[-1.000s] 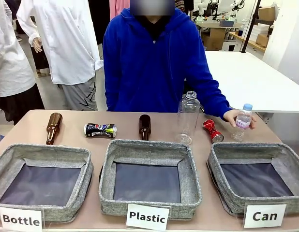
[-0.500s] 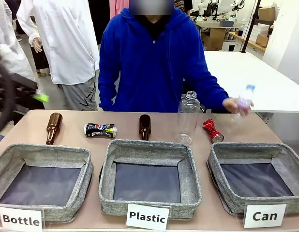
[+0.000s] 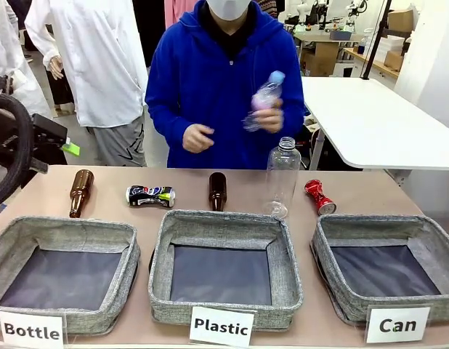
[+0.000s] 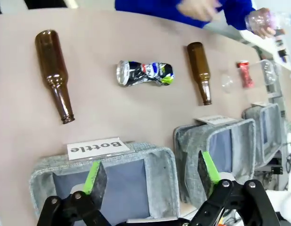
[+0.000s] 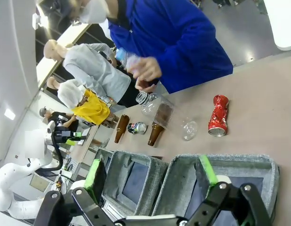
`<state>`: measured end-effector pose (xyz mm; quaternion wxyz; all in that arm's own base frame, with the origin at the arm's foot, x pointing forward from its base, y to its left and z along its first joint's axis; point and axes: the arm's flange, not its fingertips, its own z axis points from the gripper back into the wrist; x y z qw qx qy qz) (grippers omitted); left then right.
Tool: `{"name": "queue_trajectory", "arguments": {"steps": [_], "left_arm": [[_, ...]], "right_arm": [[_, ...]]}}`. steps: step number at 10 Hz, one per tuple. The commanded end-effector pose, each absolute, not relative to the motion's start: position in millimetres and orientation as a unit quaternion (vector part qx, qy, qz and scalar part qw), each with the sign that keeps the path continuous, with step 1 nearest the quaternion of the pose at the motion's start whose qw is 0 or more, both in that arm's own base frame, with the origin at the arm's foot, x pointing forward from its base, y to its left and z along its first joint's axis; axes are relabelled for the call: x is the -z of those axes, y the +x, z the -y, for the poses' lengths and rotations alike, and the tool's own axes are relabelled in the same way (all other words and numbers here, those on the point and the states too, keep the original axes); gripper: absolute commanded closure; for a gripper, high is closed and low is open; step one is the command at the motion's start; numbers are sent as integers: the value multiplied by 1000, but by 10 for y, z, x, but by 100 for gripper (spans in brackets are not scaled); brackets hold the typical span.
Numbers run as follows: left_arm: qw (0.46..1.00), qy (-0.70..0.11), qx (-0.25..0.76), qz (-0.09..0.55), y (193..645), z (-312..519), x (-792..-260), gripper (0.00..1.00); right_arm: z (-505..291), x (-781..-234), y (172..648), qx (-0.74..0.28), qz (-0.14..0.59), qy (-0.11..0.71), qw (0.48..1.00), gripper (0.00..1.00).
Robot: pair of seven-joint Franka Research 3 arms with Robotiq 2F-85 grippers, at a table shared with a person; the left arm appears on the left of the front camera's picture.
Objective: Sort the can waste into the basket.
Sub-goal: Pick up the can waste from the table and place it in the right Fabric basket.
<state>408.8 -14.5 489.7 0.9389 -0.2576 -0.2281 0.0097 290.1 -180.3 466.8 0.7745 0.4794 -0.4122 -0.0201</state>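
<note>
The dark blue-black crushed can [image 3: 150,195] lies on its side between two brown bottles, behind the gap between the "Bottle" and "Plastic" bins. The red crushed can [image 3: 320,197] lies behind the grey basket signed "Can" [image 3: 370,222] at the right. My left gripper [image 3: 65,145] hangs at the left edge, above the table. In the left wrist view it [image 4: 150,172] is open over the "Bottle" bin, the dark can [image 4: 144,73] beyond it. My right gripper [image 5: 150,174] is open above the "Can" basket [image 5: 239,160], with the red can [image 5: 218,115] past the rim.
Two brown glass bottles [image 3: 80,192] [image 3: 217,190] lie on the table and a tall clear bottle [image 3: 282,178] stands near the red can. The person holds a small plastic bottle [image 3: 264,98] at chest height. Bins signed "Bottle" [image 3: 65,227] and "Plastic" [image 3: 223,219] stand left and centre.
The person lifted the small plastic bottle from the table's right end up to the chest. My left arm came into the front view at the left edge.
</note>
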Motion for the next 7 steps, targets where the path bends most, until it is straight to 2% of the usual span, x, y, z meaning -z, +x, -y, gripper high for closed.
{"name": "queue_trajectory", "arguments": {"steps": [1, 4, 5, 6, 7], "left_arm": [[953, -226, -21, 202, 4484, 394, -4921, 0], [961, -199, 7, 191, 5248, 771, -4826, 0], [955, -244, 14, 171, 5362, 572, -4910, 0], [936, -312, 65, 147, 5206, 224, -5032, 0], [920, -346, 87, 164, 4902, -196, -5136, 0]], "right_arm": [[1809, -4662, 2939, 11, 430, 480, 764, 0], [1809, -4662, 2939, 11, 430, 480, 764, 0], [1809, -4662, 2939, 11, 430, 480, 764, 0], [1809, -4662, 2939, 11, 430, 480, 764, 0], [1809, -4662, 2939, 11, 430, 480, 764, 0]]}}
